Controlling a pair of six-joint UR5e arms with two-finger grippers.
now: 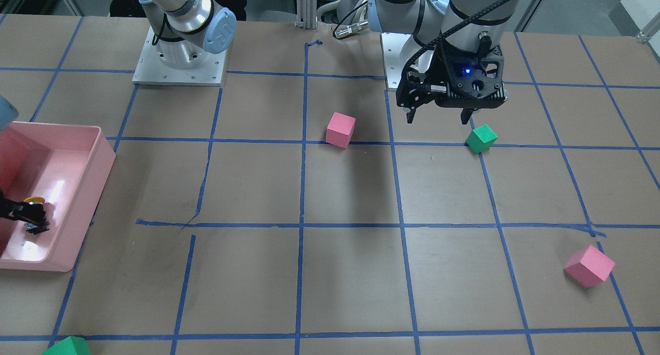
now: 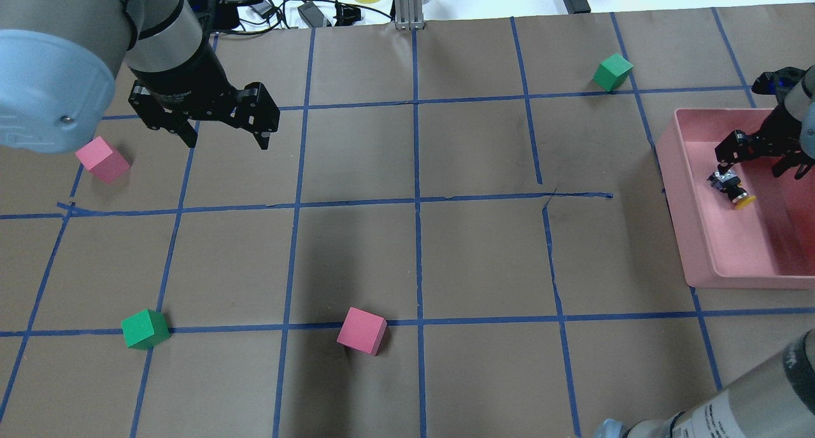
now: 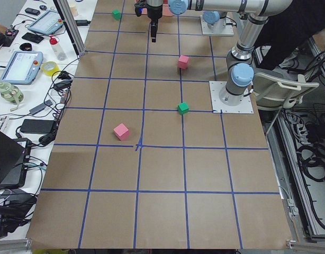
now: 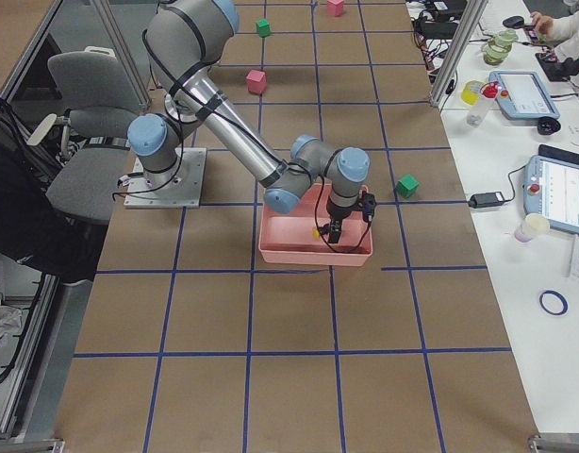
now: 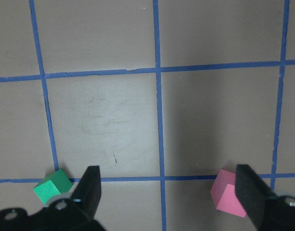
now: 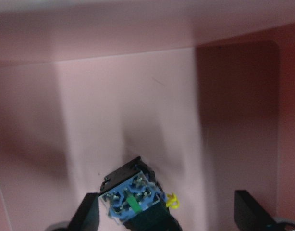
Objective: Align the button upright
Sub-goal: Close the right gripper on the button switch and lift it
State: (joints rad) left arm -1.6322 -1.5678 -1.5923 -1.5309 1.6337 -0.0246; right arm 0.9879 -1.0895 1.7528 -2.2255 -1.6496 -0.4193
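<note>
The button (image 2: 732,190) lies on its side inside the pink tray (image 2: 700,260), yellow cap toward the robot and grey base away from it. My right gripper (image 2: 751,164) reaches down into the tray. In the right wrist view its jaws stand wide apart and the button's terminal base (image 6: 133,199) sits between the fingers (image 6: 87,214), close to the left one and not clamped. The front view shows the yellow cap (image 1: 34,200) by a black finger. My left gripper (image 2: 226,135) is open and empty, hovering above the table, far from the tray.
A pink cube (image 2: 105,159) lies just left of the left gripper. Another pink cube (image 2: 361,331) and a green cube (image 2: 145,328) lie nearer the robot. A second green cube (image 2: 612,72) lies beyond the tray. Blue tape grids the table.
</note>
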